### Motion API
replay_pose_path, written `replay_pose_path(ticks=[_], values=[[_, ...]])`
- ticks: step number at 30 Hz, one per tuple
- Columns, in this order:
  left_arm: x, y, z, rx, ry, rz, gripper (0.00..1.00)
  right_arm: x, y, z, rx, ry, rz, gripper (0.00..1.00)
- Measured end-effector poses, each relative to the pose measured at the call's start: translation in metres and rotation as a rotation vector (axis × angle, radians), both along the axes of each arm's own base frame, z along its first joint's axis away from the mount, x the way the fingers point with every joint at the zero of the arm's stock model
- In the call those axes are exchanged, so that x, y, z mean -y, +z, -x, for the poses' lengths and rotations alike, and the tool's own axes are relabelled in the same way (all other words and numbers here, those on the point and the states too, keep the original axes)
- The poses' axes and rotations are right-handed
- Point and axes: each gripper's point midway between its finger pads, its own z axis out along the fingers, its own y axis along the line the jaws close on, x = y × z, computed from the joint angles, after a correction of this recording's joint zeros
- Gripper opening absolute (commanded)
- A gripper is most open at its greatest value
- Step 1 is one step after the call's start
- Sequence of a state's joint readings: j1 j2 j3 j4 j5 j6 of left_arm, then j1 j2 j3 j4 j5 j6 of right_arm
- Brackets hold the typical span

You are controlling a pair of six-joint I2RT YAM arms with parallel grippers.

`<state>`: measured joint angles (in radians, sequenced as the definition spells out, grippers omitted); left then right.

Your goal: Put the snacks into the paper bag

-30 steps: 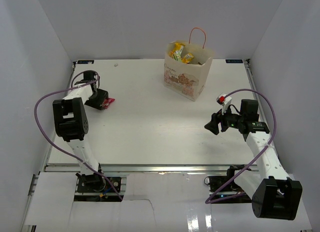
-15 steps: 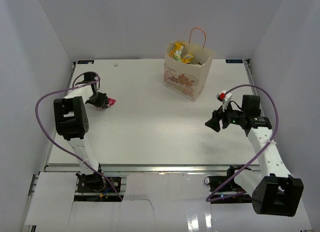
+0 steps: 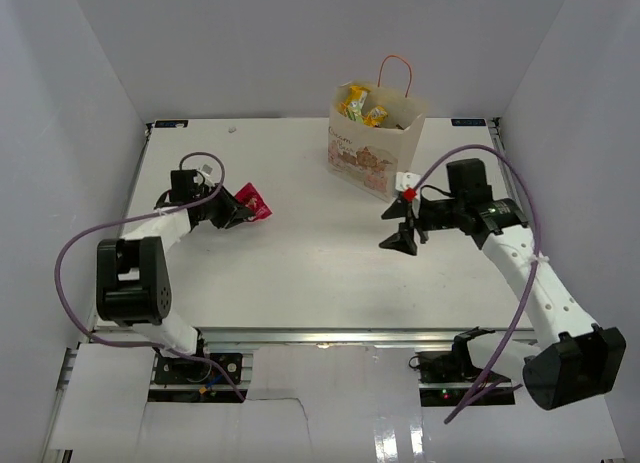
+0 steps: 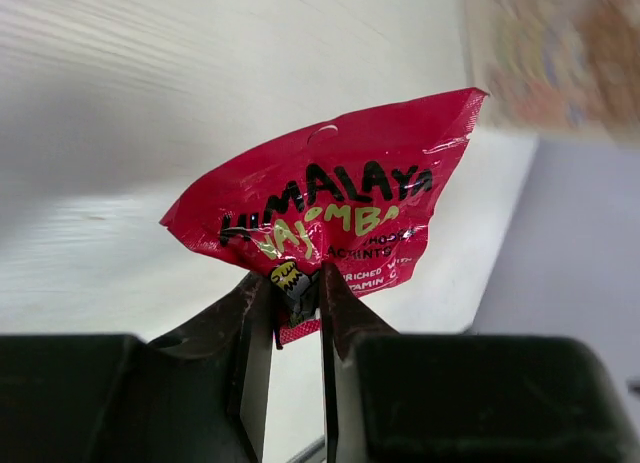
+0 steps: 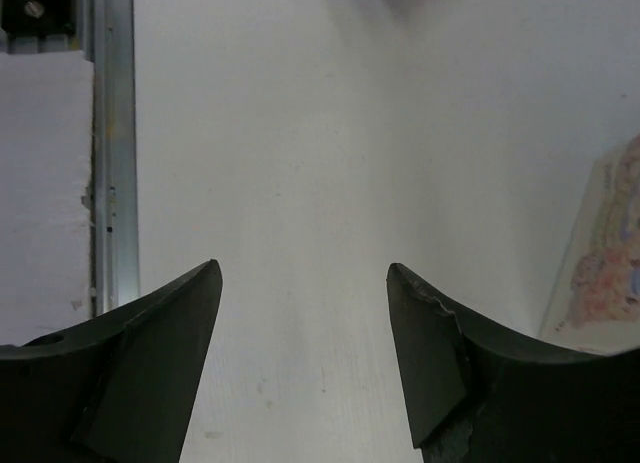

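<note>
Well to the left of the paper bag (image 3: pixel 372 148), and nearer the arm bases than it is, the left gripper (image 3: pixel 236 209) hangs over the white table (image 3: pixel 300 273) with its fingers pinched on a red-pink packet (image 3: pixel 256 201). On the left wrist camera, the left gripper (image 4: pixel 297 301) has both dark fingers clamped on the packet's bottom seam. The red-pink packet (image 4: pixel 335 208) stands up from them, crumpled, with black and yellow-green lettering across its face. The paper bag (image 4: pixel 560 53) is only a blur at the upper right behind it, so the packet is outside the bag and well apart from it.

The paper bag stands upright toward the far side of the table with its mouth open. A thin orange-pink cord handle (image 3: pixel 395 68) arches above it, and there is a pinkish-brown picture on its front. Yellow wrapped snacks (image 3: pixel 362 110) show inside its mouth.

Just in front of the bag's right corner, the right gripper (image 3: pixel 398 228) hovers with its fingers spread apart and nothing between them. The right wrist camera agrees. The right gripper (image 5: pixel 300 333) is wide apart over bare table, with the bag's printed side (image 5: pixel 612 253) at the right edge of that view.
</note>
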<state>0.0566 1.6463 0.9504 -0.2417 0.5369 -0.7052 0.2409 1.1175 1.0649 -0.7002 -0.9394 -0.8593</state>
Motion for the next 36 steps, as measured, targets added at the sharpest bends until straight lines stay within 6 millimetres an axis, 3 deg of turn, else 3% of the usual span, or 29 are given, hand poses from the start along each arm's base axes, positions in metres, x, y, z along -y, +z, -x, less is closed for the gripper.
replay_pose_path(ticks=[3,4,6,9,12,16,22,27,28,31,33,35,36], values=[[0.047,0.036,0.023,0.19,-0.201,0.046,0.0,-0.038,-0.006,0.004,-0.12,0.023,0.005,0.71],[0.064,0.046,0.032,0.243,-0.266,0.06,0.0,-0.048,-0.009,0.005,-0.177,0.011,0.003,0.8],[0.096,0.063,0.054,0.34,-0.387,0.079,0.0,-0.064,-0.015,-0.002,-0.285,-0.06,-0.006,0.84],[0.138,0.078,0.093,0.426,-0.538,0.123,0.0,-0.08,-0.02,-0.02,-0.425,-0.207,-0.021,0.87],[0.161,0.086,0.118,0.461,-0.612,0.145,0.0,-0.097,-0.013,-0.04,-0.526,-0.317,-0.072,0.85],[0.177,0.094,0.13,0.481,-0.635,0.156,0.0,-0.112,-0.007,-0.045,-0.611,-0.369,-0.127,0.81],[0.186,0.097,0.134,0.486,-0.63,0.155,0.0,-0.132,-0.003,-0.028,-0.68,-0.345,-0.152,0.69],[0.19,0.097,0.137,0.479,-0.629,0.156,0.0,-0.133,-0.01,-0.027,-0.714,-0.375,-0.155,0.47],[0.192,0.097,0.137,0.478,-0.63,0.158,0.0,-0.132,-0.011,-0.028,-0.717,-0.382,-0.156,0.36],[0.194,0.1,0.138,0.48,-0.629,0.161,0.01,-0.131,-0.015,-0.029,-0.726,-0.401,-0.152,0.21],[0.195,0.102,0.137,0.483,-0.623,0.162,0.12,-0.13,-0.018,-0.028,-0.728,-0.402,-0.147,0.09],[0.194,0.103,0.136,0.482,-0.618,0.161,0.24,-0.13,-0.019,-0.028,-0.72,-0.4,-0.144,0.08],[0.194,0.104,0.136,0.485,-0.616,0.161,0.38,-0.13,-0.019,-0.029,-0.713,-0.396,-0.143,0.08]])
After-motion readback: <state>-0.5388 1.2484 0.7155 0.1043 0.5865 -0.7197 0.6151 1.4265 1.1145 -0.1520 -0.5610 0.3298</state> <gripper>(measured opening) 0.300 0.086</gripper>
